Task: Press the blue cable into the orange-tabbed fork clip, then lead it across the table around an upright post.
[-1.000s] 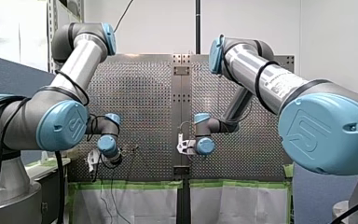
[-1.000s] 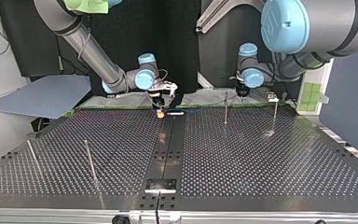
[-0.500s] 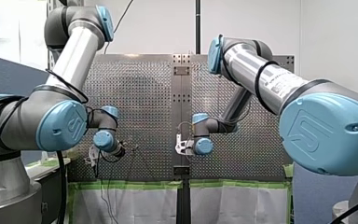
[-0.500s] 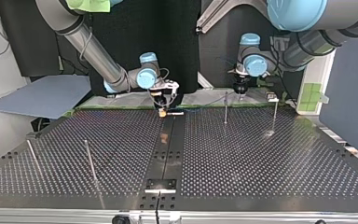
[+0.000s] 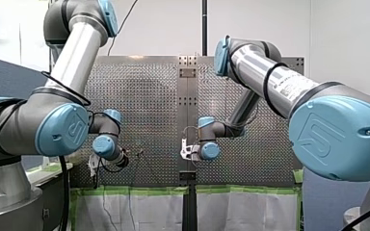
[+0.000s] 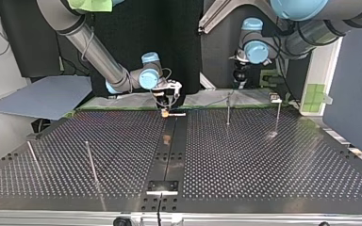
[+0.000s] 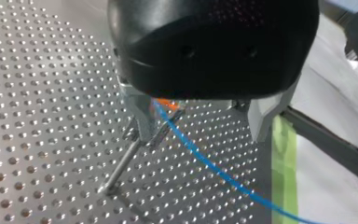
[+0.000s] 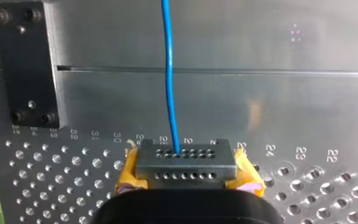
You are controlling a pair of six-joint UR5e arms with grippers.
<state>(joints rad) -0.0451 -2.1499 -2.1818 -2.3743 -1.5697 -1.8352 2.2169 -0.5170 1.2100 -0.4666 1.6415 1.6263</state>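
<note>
In the left wrist view my left gripper (image 7: 200, 135) is open, its metal fingers (image 7: 141, 119) wide apart. The blue cable (image 7: 205, 161) runs loose between them, close to one finger, from an orange tab (image 7: 168, 103) half hidden under the gripper body. A thin upright post (image 7: 121, 168) stands just beside that finger. My right gripper (image 8: 186, 176) is shut, its yellow pads (image 8: 129, 175) clamped on a small grey perforated block (image 8: 186, 161) from which the cable (image 8: 169, 79) leads away. In the top view my left gripper (image 6: 239, 79) hangs above the table's far edge and my right gripper (image 6: 166, 104) is low at its middle.
The perforated table (image 6: 264, 160) carries more thin posts: two at the top view's right (image 6: 228, 109) (image 6: 277, 115) and two at its left (image 6: 90, 161) (image 6: 33, 157). A black plate (image 8: 25, 65) is bolted on the smooth centre strip (image 8: 261, 102). Green tape (image 7: 284, 163) edges the table.
My left arm has lifted its gripper up and away from the table's far edge near the post. My right gripper has stayed almost still on the block.
</note>
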